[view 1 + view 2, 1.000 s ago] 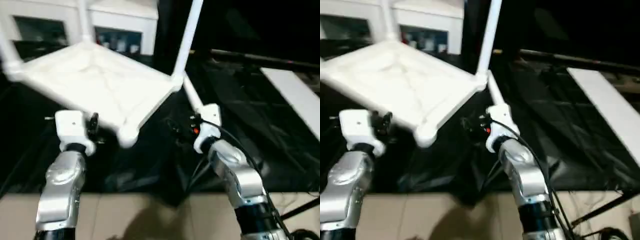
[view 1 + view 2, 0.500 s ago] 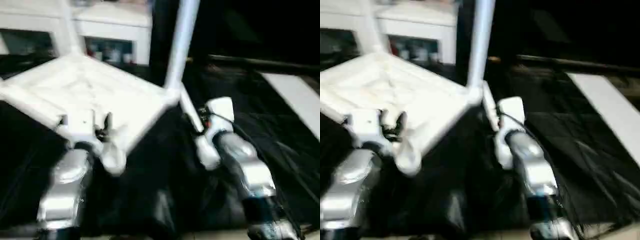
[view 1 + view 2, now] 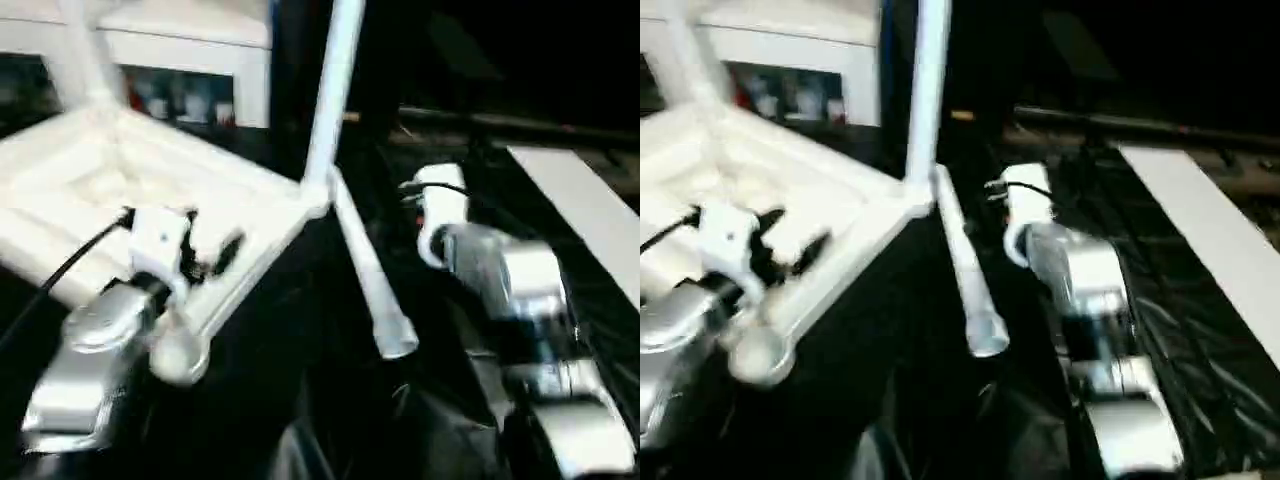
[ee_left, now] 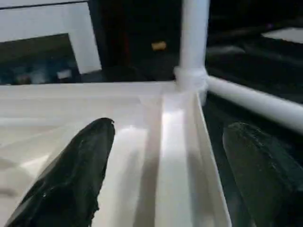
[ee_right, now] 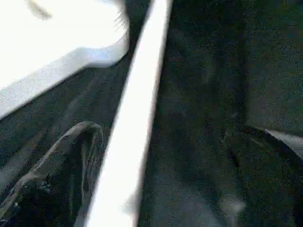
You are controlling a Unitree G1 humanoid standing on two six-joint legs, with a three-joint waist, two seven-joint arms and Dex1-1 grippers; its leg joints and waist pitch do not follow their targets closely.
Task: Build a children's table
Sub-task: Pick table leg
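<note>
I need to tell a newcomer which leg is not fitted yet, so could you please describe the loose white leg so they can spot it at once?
Find the upturned white top on the black-draped table. From its right corner one leg stands upright in its socket. The loose leg lies flat on the black cloth, running from beside that corner toward the robot, with the right gripper over it, fingers open either side.

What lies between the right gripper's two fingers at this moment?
In the right wrist view, a loose white table leg runs between the open right gripper's fingers, over the black-draped work table. Neither finger visibly clamps it.
</note>
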